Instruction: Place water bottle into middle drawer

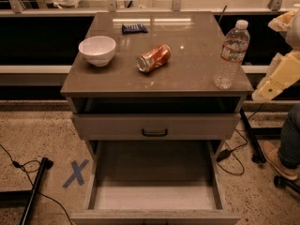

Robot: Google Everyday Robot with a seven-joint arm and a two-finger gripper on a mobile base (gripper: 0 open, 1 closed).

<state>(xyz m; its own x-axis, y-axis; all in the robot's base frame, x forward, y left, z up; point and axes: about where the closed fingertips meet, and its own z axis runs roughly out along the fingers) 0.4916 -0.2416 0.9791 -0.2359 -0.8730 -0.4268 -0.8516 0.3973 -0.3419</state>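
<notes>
The water bottle (230,55) stands upright at the right front corner of the cabinet top (187,74); it is clear and ribbed, with a white cap and a red-and-white label. The middle drawer (154,198) is pulled out at the bottom of the view and its pale floor is bare. My gripper (276,78) shows as cream and yellow parts at the right edge, just right of the bottle, apart from it and holding nothing.
A crushed orange can (153,58) lies mid-top. A white bowl (97,49) sits at the left and a dark blue packet (134,28) at the back. A shut drawer front with a black handle (154,132) is above the open drawer. Cables, a blue floor cross (75,173) and a person's foot (276,161) lie around the cabinet.
</notes>
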